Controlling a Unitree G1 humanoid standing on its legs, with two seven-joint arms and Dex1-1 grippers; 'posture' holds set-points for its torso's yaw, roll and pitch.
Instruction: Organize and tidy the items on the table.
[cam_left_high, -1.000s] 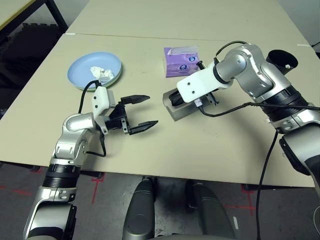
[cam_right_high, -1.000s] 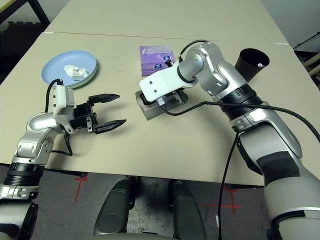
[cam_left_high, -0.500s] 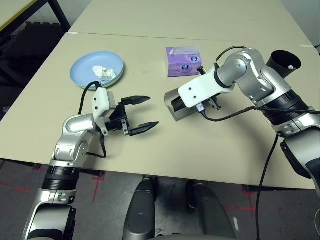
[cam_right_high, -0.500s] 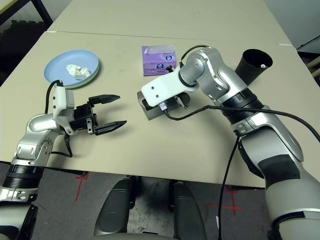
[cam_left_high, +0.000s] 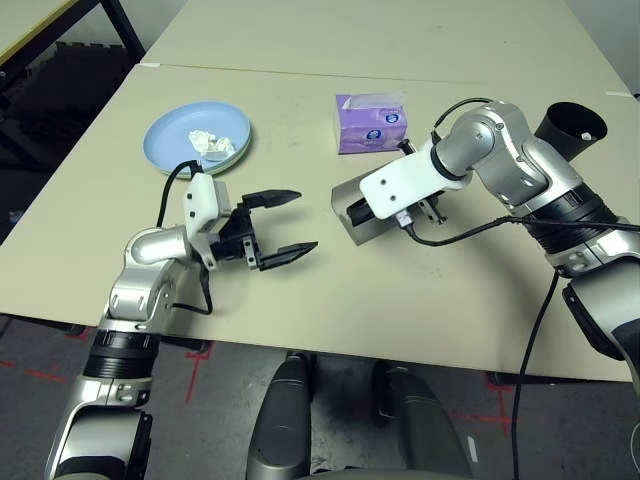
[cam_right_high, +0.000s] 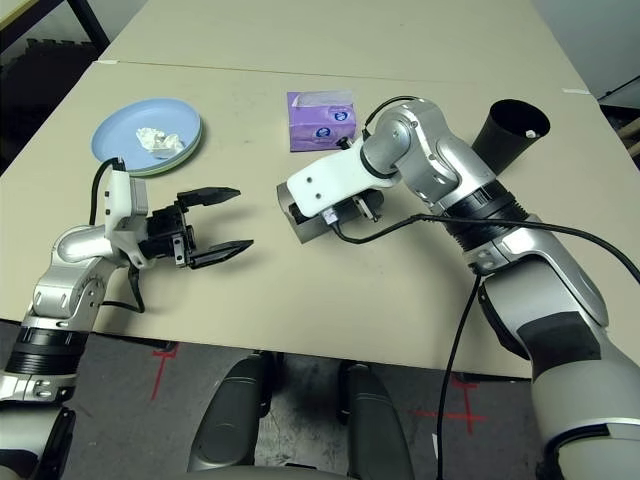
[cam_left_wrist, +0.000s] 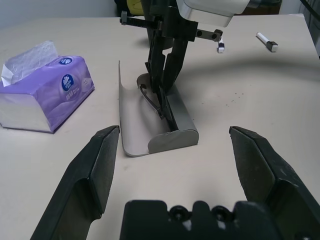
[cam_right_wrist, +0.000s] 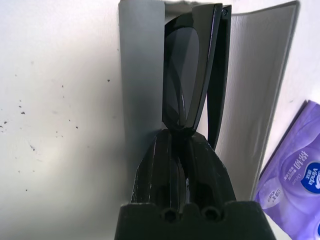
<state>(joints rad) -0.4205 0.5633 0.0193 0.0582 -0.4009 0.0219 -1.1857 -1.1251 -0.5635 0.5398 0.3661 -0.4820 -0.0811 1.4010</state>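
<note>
A grey glasses case (cam_left_high: 352, 210) lies open on the table (cam_left_high: 430, 300), in front of the purple tissue box (cam_left_high: 372, 123). My right gripper (cam_right_wrist: 176, 137) reaches into the case, shut on the folded black sunglasses (cam_right_wrist: 192, 75). My left gripper (cam_left_high: 285, 222) hovers open to the left of the case, with nothing between its fingers. A light blue plate (cam_left_high: 170, 135) at the far left carries crumpled white tissue (cam_left_high: 205, 143); a pale green rim (cam_left_high: 233, 158) shows under it. The black cup (cam_left_high: 572, 128) stands at the far right. A small white stick-like object (cam_left_wrist: 264, 41) lies beyond the case.
A second table (cam_left_high: 350, 30) adjoins the far edge. Bare tabletop stretches along the near edge between my two arms. A black cable (cam_left_high: 470, 232) hangs from my right forearm over the table.
My right wrist has dropped slightly toward the case with the sunglasses. The left arm has stayed still. The whole view has shifted a little.
</note>
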